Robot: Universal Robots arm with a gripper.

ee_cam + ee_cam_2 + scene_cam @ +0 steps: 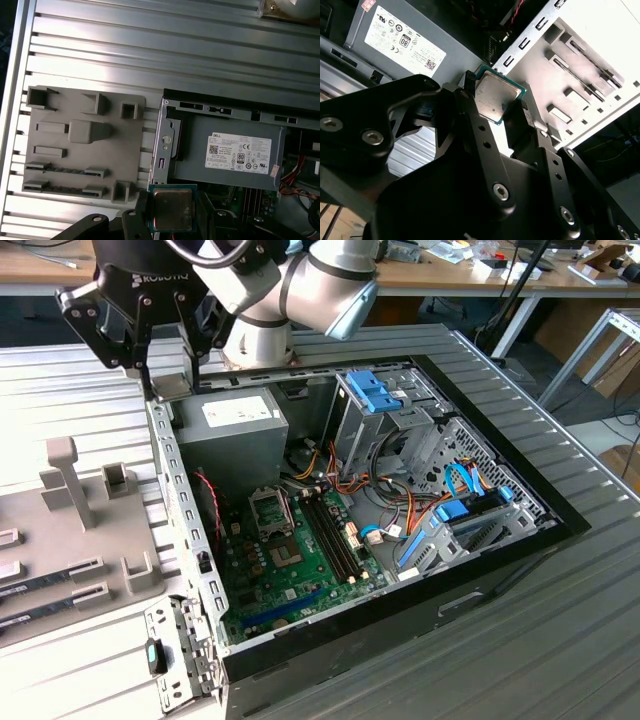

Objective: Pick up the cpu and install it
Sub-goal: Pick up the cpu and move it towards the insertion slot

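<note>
fingers (519,122) pinching cpu (498,94) by two edges | held aloft over case (185,510) wall, near power supply (225,435) | grey tray (75,140) alongside on table (100,390)

An open black desktop computer case (400,625) lies with its open side up, a ribbed grey metal table (500,670) around it. Inside, a grey boxy power supply with a white label (225,435) sits beside a green motherboard (290,570), with blue plastic drive latches (375,392) nearby. A grey moulded fixture tray (40,530) rests beside the case, on the exterior view's left.
</note>
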